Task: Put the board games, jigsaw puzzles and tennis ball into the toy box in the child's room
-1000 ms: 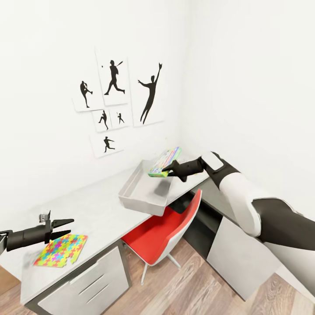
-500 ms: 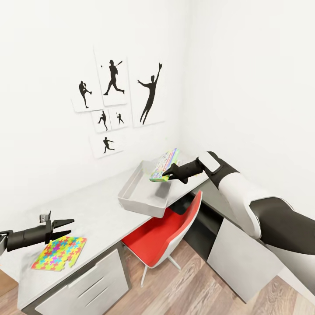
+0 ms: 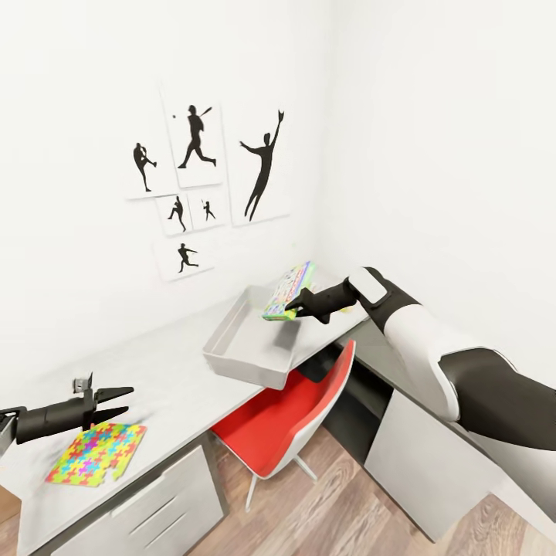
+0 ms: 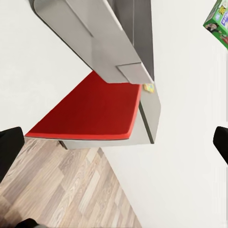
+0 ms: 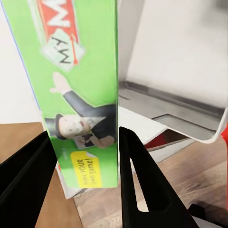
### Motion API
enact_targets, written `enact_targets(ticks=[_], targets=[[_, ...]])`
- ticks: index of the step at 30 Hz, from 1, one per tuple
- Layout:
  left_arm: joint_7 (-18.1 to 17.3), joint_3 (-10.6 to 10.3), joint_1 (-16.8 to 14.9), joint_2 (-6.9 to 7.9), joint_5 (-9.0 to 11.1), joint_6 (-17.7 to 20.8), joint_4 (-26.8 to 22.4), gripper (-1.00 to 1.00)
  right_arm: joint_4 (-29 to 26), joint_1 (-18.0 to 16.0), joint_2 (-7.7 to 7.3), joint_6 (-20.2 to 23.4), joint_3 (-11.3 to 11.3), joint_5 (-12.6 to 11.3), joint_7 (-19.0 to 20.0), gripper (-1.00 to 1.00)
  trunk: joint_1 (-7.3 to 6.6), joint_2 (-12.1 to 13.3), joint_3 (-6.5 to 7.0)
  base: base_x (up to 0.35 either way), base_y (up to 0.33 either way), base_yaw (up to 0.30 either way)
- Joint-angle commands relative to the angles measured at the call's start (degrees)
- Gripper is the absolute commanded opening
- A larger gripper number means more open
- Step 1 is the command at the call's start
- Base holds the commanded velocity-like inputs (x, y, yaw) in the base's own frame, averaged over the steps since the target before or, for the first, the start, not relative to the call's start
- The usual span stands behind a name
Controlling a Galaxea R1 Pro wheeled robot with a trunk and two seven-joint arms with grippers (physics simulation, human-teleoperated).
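Right pincer [image 3: 292, 307] clamps my green board game [image 3: 289, 290], now edged further over toy box [image 3: 232, 357] on table [image 3: 166, 371]; release next. Left pincer [image 3: 116, 401] open above jigsaw puzzle [image 3: 94, 453].

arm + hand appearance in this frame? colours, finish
Right arm: glossy white shells with black joint sections and a light panel at the wrist. Right hand and left hand: matte black, each with two tapered pointed fingers. Left forearm dark grey-black.

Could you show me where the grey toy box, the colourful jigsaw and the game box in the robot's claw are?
toy box [image 3: 232, 363]: head view, front wall.
jigsaw puzzle [image 3: 94, 454]: head view, middle.
board game [image 3: 287, 289]: head view, printed face.
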Motion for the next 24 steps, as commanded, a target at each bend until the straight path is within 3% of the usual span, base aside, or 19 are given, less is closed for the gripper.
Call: enact_targets(ticks=[1, 9, 17, 24], targets=[[-0.17, 0.07, -0.05, -0.08, 0.00, 0.60, 0.01, 1.00, -0.03, -0.06, 0.00, 0.11, 0.32, -0.14, 0.05, -1.00, 0.04, -0.12, -0.13, 0.066, -0.002, 0.098], [-0.18, 0.13, 0.06, -0.35, -0.05, 0.60, 0.07, 1.00, -0.03, -0.06, -0.05, 0.11, 0.24, -0.13, 0.05, -1.00, 0.04, -0.12, -0.13, 0.049, 0.000, 0.223], [-0.01, 0.08, 0.15, -0.40, -0.12, 0.60, 0.08, 1.00, -0.03, -0.06, -0.03, 0.11, 0.24, -0.21, 0.05, -1.00, 0.04, -0.12, -0.13, 0.073, -0.036, 0.060], [0.06, 0.08, 0.22, -0.65, -0.14, 0.61, 0.06, 1.00, -0.03, -0.06, -0.37, 0.11, 0.02, -0.37, 0.06, -1.00, 0.04, -0.12, -0.20, 0.083, -0.062, 0.181]])
